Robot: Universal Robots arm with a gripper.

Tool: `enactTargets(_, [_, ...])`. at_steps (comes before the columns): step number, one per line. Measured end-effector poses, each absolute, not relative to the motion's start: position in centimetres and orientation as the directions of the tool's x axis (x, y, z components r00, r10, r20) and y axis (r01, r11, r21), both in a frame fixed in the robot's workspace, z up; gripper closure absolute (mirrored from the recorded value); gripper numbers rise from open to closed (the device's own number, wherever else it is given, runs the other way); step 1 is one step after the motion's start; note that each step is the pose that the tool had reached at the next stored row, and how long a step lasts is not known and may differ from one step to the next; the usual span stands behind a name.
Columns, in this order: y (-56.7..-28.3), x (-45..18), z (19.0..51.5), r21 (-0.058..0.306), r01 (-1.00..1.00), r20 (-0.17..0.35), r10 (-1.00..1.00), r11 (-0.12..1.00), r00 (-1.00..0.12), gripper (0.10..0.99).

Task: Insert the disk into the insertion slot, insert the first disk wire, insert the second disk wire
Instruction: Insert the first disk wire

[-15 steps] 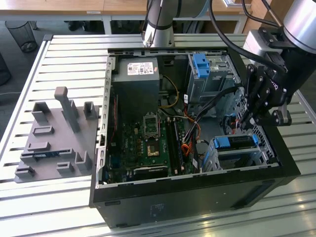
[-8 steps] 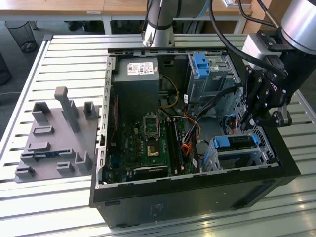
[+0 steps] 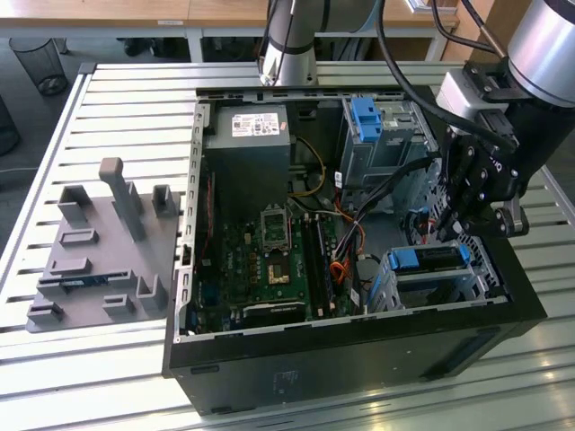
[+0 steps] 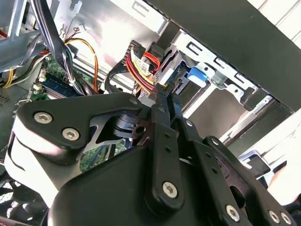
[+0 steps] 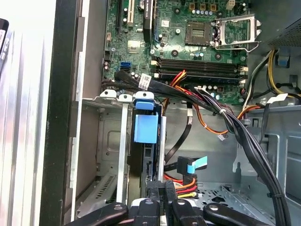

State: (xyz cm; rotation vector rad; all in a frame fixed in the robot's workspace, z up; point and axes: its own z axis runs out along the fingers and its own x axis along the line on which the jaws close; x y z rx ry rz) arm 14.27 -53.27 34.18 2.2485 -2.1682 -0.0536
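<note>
The disk sits in the slot, its blue frame between the perforated metal walls, toward the exterior view's right of the open computer case. The gripper hangs just beside the disk's end, its jaws closed together; a bundle of red and yellow wires lies right at the tips, though I cannot tell whether it is pinched between them. The risks, as I judge them: a plug could meet the disk's socket skewed and jam; the stiff bundle could twist out of line; the black cable with the blue tab nearby could snag. Count: one disk; one slot; one gripper; one coloured bundle; one black cable.
</note>
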Motion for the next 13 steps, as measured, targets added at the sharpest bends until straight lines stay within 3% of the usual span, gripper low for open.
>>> enactTargets(6, [-53.33,14.21,34.00,0.033,-0.999,-0.012,-0.999,-0.034,0.034,0.922])
enactTargets(10, [-53.33,13.81,33.97,-0.008,-0.999,-0.011,-0.999,-0.034,0.034,0.922])
enactTargets(13, [-53.34,13.49,33.80,-0.017,-0.999,-0.011,-0.999,-0.034,0.034,0.922])
